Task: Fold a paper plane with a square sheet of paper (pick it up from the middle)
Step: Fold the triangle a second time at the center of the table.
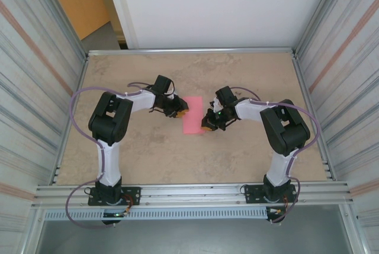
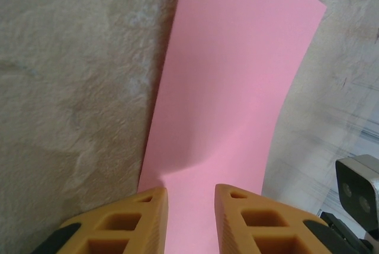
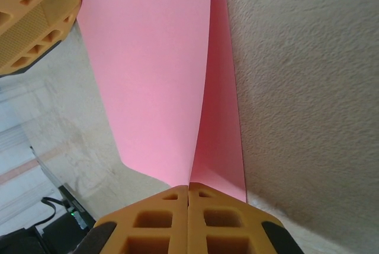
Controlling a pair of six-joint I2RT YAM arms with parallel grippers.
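The square sheet of paper (image 1: 193,116) is pink and lies mid-table as a narrow upright strip between both grippers. My right gripper (image 1: 207,125) (image 3: 189,186) is shut on the sheet's near edge. There the paper (image 3: 148,70) rises in two layers that meet at a crease. My left gripper (image 1: 179,107) (image 2: 190,193) is at the sheet's left edge. Its orange fingers (image 2: 148,206) stand apart, and the curved paper (image 2: 237,76) shows in the gap between them. One left fingertip (image 3: 29,17) appears in the right wrist view. A paper plane is out of view.
The beige mottled table (image 1: 148,153) is framed by metal rails, with one rail (image 1: 195,192) along the near edge. Corrugated walls (image 1: 29,88) close both sides and a white panel (image 1: 213,5) stands at the back. The right wrist camera (image 2: 358,192) sits close beside the paper.
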